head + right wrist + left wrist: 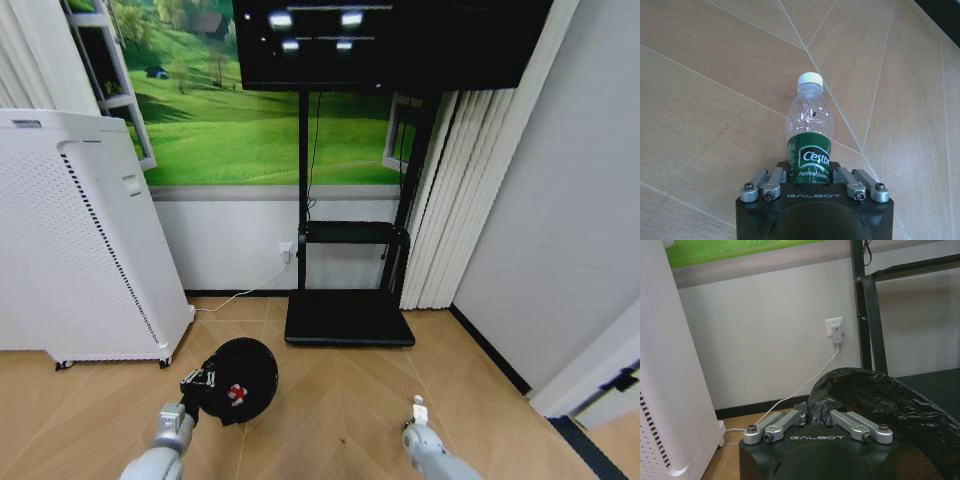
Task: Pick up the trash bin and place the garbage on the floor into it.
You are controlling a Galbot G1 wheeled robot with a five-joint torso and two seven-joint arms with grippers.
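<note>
Over wooden floor [340, 400], left tool [817, 421] pinches trash bin [245, 375], right tool [809, 176] pinches bottle [809, 130]

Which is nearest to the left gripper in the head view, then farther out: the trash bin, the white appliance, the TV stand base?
1. Trash bin, held in the left gripper.
2. White appliance, on the robot's left.
3. TV stand base, ahead by the wall.

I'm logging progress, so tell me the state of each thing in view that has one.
Bin: lined with a black bag, held at the rim, red-and-white item inside.
Bottle: capped, looks empty, gripped at the label.
Left gripper: shut on the bin's rim.
Right gripper: shut on the bottle, above the floor.
Plug: in the wall socket.
</note>
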